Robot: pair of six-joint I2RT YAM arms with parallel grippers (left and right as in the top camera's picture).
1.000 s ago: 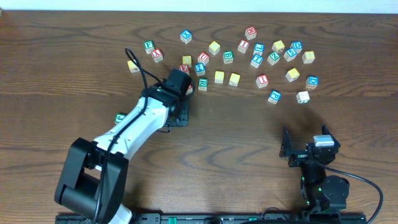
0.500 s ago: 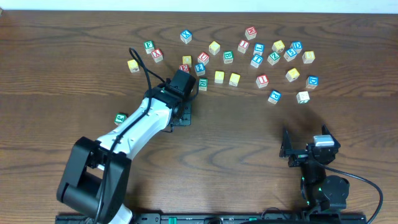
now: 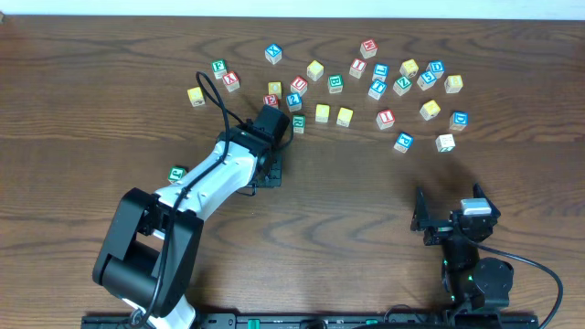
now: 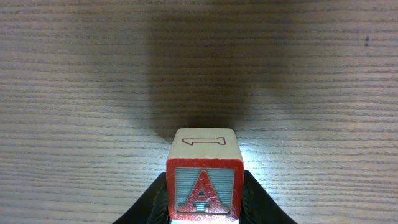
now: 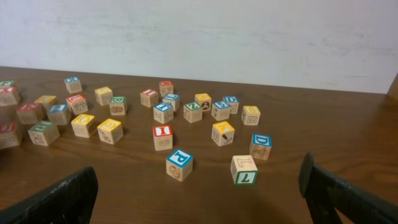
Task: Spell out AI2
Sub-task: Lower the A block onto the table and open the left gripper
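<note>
The left jaws pinch the A cube (image 4: pixel 203 186) by its sides, over the table (image 4: pixel 74 74). The I cube (image 3: pixel 385 117) lies nearer the right jaws, which stand spread open.

- Left arm (image 3: pixel 206 183): reaches from its base at the near-left table edge diagonally up and to the right, links nearly in one line, black cable looping above the wrist.
- Left gripper (image 3: pixel 271 137): pointed down at the table, mostly hidden under the wrist housing in the overhead view.
- Left wrist view: left gripper (image 4: pixel 204 208) has both dark fingers (image 4: pixel 152 202) pressed on opposite sides of the A cube (image 4: pixel 203 186); jaws closed on it.
- Right arm (image 3: pixel 475 274): folded compactly at the near-right edge, gripper facing away from the base.
- Right gripper (image 3: pixel 448 217): jaws spread wide, nothing between them; right wrist view shows its fingers (image 5: pixel 62 199) at the far lower corners.
</note>
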